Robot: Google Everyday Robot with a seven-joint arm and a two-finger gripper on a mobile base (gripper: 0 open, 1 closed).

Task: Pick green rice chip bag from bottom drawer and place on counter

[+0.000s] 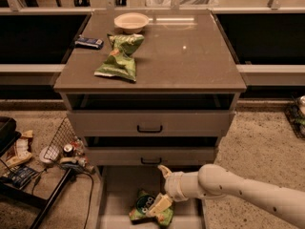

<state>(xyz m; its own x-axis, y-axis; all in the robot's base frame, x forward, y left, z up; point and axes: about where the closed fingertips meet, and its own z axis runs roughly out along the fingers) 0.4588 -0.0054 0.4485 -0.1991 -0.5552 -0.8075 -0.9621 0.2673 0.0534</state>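
The green rice chip bag (148, 208) lies crumpled on the pale floor of the open bottom drawer (119, 194), its dark round logo facing up. My gripper (162, 189) reaches in from the right on a white arm and sits right over the bag. Its jaws are spread: one finger points up towards the middle drawer front, and the other hovers above the bag's top right. The counter (190, 56) is the grey-brown slab on top of the cabinet.
On the counter lie a paler green twisted bag (119, 58), a white bowl (131, 20) and a small dark blue packet (89, 42). Two upper drawers with black handles (149, 129) stand slightly open. A wire basket (62, 144) and clutter sit on the floor at left.
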